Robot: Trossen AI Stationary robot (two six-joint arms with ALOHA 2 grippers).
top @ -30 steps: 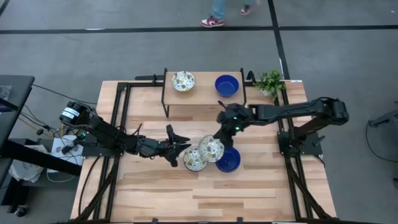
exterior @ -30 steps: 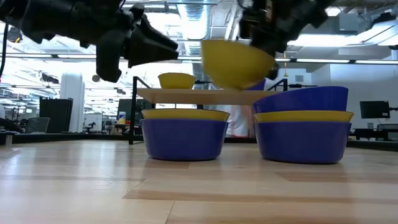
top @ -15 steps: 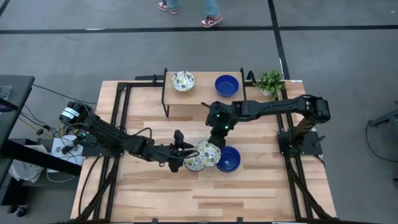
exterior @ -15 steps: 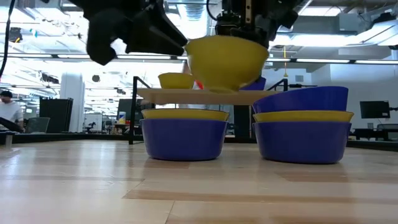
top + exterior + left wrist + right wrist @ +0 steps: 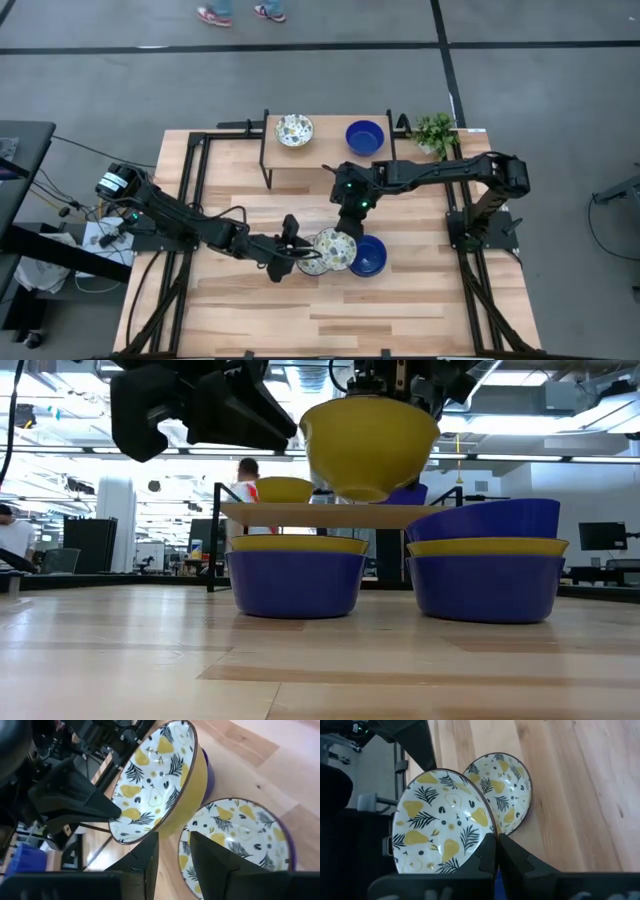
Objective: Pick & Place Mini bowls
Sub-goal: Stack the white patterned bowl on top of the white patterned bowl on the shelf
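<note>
Robotics lab or open-plan test space, not a home. Butcher-block table (image 5: pixel 330 310) bolted with black metal framing (image 5: pixel 195 190), two dark arms mounted at its 9 and 3 o'clock sides. Grey concrete floor (image 5: pixel 560 90) with dark seams all round. Loose cables and a small box (image 5: pixel 112 184) hang off the 9 o'clock edge. Low view shows exposed ceiling ducts (image 5: pixel 330 400), strip lights, monitors (image 5: pixel 608 536) on desks, a person (image 5: pixel 245 478) standing behind. Another person's feet (image 5: pixel 240 13) cross at 12 o'clock.
</note>
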